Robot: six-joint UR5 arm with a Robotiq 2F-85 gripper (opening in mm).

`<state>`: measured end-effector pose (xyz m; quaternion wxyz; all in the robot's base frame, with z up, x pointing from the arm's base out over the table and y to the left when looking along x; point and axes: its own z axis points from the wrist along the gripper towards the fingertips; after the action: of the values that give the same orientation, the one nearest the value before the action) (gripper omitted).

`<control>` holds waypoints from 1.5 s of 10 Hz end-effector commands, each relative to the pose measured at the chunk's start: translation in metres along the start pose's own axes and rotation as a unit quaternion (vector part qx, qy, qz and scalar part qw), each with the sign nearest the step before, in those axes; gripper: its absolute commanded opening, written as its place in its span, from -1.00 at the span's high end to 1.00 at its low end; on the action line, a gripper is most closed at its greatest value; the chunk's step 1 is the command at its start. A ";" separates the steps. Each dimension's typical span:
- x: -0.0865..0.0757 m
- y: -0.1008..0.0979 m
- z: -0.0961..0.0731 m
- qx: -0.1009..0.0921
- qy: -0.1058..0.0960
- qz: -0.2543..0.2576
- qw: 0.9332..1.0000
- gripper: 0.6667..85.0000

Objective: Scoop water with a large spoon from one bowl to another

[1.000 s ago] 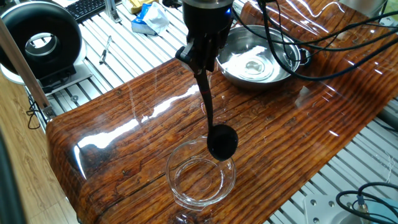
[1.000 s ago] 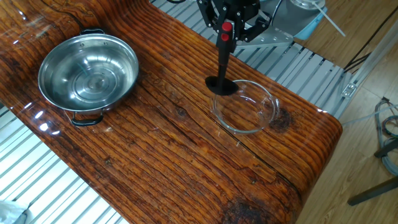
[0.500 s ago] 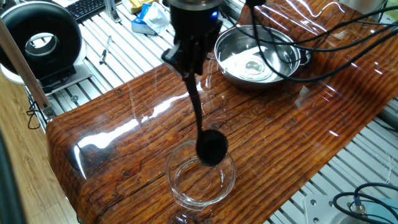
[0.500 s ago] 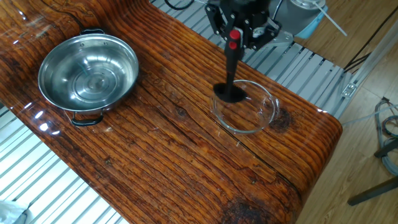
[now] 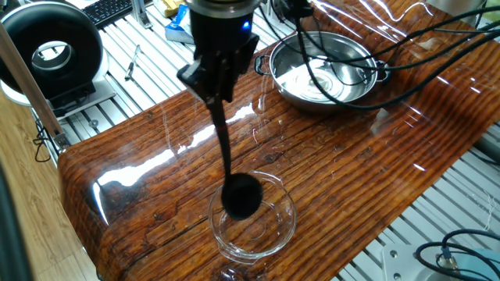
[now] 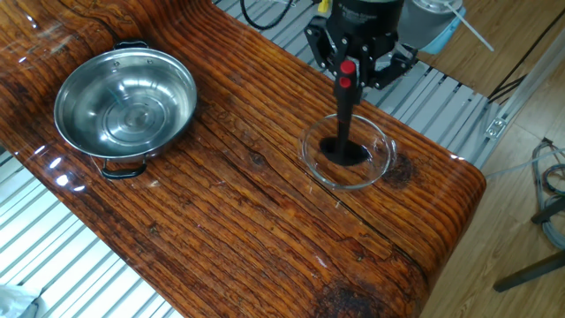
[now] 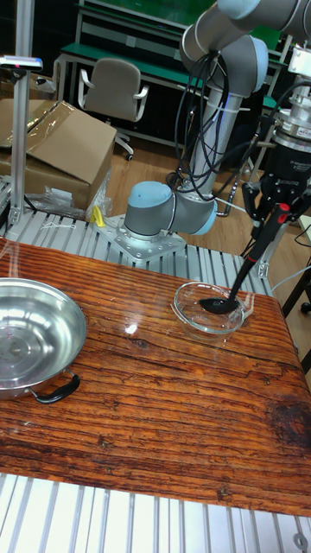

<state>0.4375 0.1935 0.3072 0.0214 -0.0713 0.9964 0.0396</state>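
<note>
Spoon (image 6: 344,119) cup hangs just above the glass bowl (image 6: 375,163), handle slanting up to the hand (image 6: 357,55), which is clamped on its red-tipped end. The pour, I'd say, wants a slow tilt with the cup kept over the bowl (any water in it can't be made out). Steel bowl (image 6: 84,84) stands well apart on the surface (image 6: 238,221); trailing cables (image 5: 406,70) over it look like the only snag.

On the desk (image 6: 247,203) stand two bowls, well apart: the steel bowl (image 6: 125,97) near one end, the glass bowl (image 6: 348,152) near the other end, close to the desk's edge. The ladle (image 6: 346,119) hangs from the tool (image 6: 350,60) above the glass bowl, its cup (image 7: 213,305) just above the rim.
</note>
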 end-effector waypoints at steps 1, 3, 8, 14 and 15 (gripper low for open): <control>-0.009 0.014 0.004 -0.043 -0.010 -0.009 0.999 0.99; -0.011 0.006 0.003 -0.051 -0.006 -0.022 0.998 0.99; -0.008 -0.014 0.008 -0.086 -0.005 -0.048 0.995 0.99; -0.001 -0.012 0.005 -0.126 0.006 -0.052 0.991 0.99; 0.001 -0.014 0.006 -0.131 0.008 -0.052 0.990 0.99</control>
<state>0.4419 0.1805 0.2980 0.0102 -0.1226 0.9811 0.1496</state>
